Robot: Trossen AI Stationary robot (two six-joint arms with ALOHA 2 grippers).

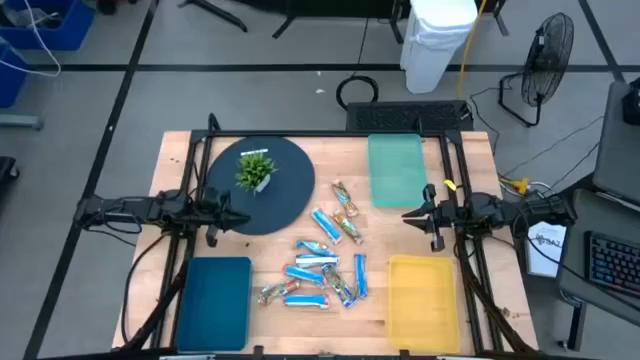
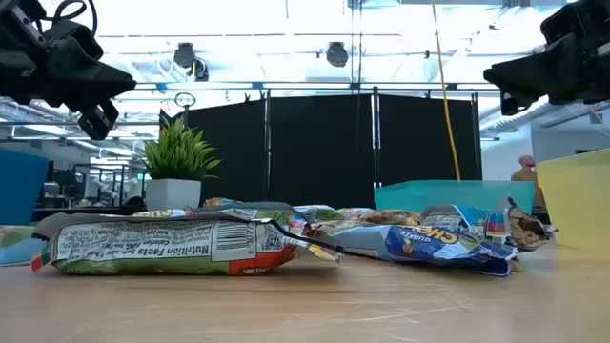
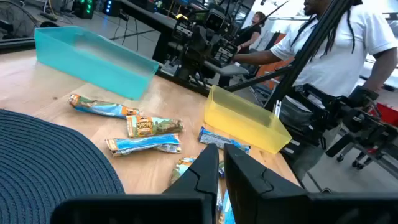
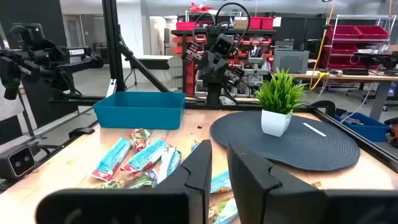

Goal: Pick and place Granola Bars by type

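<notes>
My left gripper (image 1: 243, 219) hangs over the near edge of the round dark placemat (image 1: 290, 190), fingers drawn together with nothing between them, and my right gripper (image 1: 408, 215) waits at the opposite side, over bare wood just in front of the pale teal tray (image 1: 396, 168), its fingers likewise nearly together and empty. The Granola Bars (image 1: 322, 260) lie scattered flat on the wooden table (image 1: 470, 150) between my two grippers and a little toward the front edge, between the dark blue tray (image 1: 213, 290) and the yellow tray (image 1: 422, 290). Their long axes run every which way, several overlapping near the middle of the heap. The topmost bars, one by the placemat's rim (image 1: 345, 197) and a blue one just below it (image 1: 325, 225), look about equally reachable; I judge the right arm slightly nearer the former. Either gripper must first part its fingers and turn across a wrapper's narrow width. A small potted plant (image 1: 256, 170) stands on the placemat. Beyond the table, a person (image 3: 336, 37) stands by the frame.
</notes>
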